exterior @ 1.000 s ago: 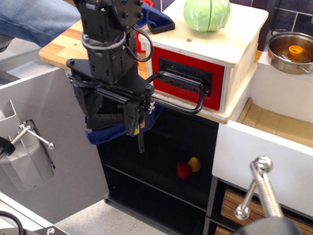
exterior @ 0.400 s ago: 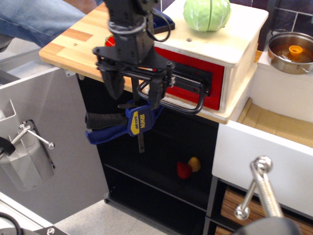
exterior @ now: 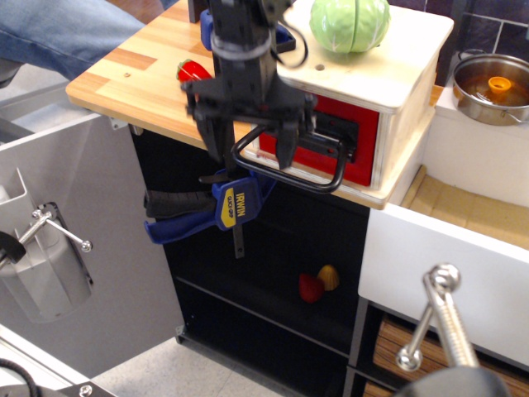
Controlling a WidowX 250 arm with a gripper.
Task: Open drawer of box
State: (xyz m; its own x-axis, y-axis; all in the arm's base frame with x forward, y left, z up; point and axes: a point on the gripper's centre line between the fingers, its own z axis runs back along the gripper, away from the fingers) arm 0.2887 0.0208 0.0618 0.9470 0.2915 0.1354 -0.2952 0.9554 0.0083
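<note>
Tool [exterior: 250, 142] open-jawed over black handle [exterior: 318, 176] of red drawer [exterior: 364, 132]

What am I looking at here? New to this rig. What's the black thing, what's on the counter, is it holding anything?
One view, a camera looking down at a wooden counter from the front. The black thing is a robot arm ending in a gripper with two fingers pointing down. On the counter sits a pale box with a red drawer and a black loop handle. A green cabbage sits on top of the box. A blue clamp hangs under the counter edge. The gripper is open, its fingers straddling the left end of the handle, holding nothing yet. The drawer looks shut.
</note>
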